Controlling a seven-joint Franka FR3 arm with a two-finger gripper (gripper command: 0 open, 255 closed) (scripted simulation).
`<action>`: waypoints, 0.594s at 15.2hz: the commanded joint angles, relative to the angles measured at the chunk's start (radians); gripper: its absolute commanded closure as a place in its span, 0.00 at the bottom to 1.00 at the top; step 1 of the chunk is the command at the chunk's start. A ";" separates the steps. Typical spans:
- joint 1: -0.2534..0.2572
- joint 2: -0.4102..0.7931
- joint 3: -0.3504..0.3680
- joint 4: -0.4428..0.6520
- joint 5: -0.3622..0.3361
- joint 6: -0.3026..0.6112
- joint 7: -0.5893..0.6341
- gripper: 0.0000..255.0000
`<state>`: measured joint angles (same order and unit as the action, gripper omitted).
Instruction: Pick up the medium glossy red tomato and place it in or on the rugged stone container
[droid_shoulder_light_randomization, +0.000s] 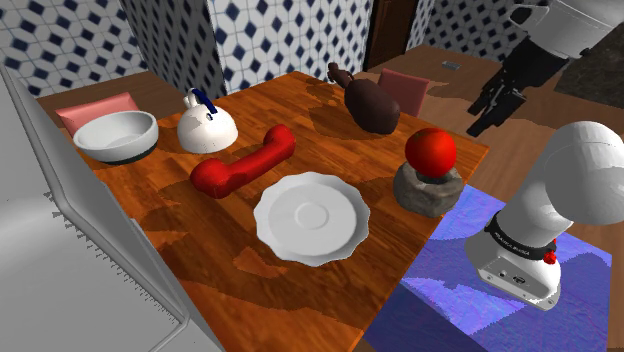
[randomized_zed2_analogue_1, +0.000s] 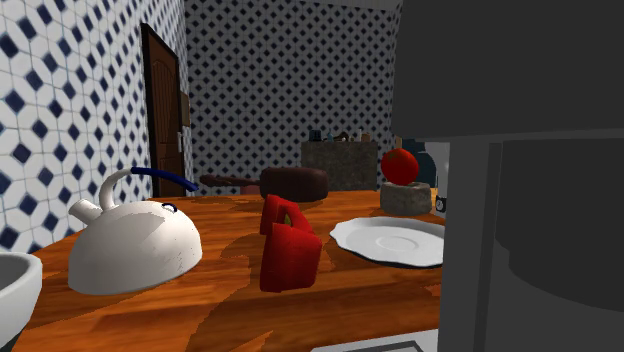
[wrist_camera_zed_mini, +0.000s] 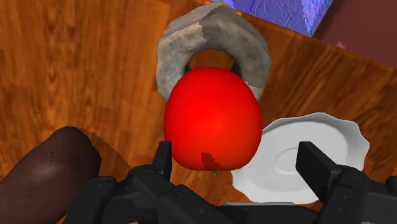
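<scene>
The claw (wrist_camera_zed_mini: 236, 154) gapes wide and empty, clear of the red tomato (wrist_camera_zed_mini: 212, 121) resting on the stone container (wrist_camera_zed_mini: 173, 54).

Wooden table (droid_shoulder_light_randomization: 200, 232), seen in the shoulder view. White plate (droid_shoulder_light_randomization: 310, 218) near the middle. From the plate: stone container (droid_shoulder_light_randomization: 428, 190) at 3 o'clock, dark brown pan (droid_shoulder_light_randomization: 372, 106) at 1, white kettle (droid_shoulder_light_randomization: 207, 128) at 11, red handset (droid_shoulder_light_randomization: 243, 163) at 10, white bowl (droid_shoulder_light_randomization: 116, 137) beyond.

Arm (droid_shoulder_light_randomization: 580, 170): white, glossy, built of rounded tubular links with a bulbous shell.
Joint band (droid_shoulder_light_randomization: 520, 243): black ring with small pale lettering, too small to read, and a red dot at its edge.
Flange (droid_shoulder_light_randomization: 515, 278) under the band: white, boxy, with small dark dots.
Gripper (droid_shoulder_light_randomization: 484, 115): all black, matte, angular body.
Fingers (wrist_camera_zed_mini: 315, 167): black, flat-faced, blocky, set on faceted black knuckles.
</scene>
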<state>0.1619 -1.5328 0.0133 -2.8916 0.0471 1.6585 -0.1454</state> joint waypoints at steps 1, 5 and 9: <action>-0.001 0.019 -0.004 0.066 -0.003 -0.047 0.000 0.00; -0.002 0.027 -0.005 0.095 -0.005 -0.068 0.000 0.00; -0.002 0.027 -0.005 0.095 -0.005 -0.068 0.000 0.00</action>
<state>0.1602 -1.5055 0.0083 -2.7970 0.0426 1.5905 -0.1452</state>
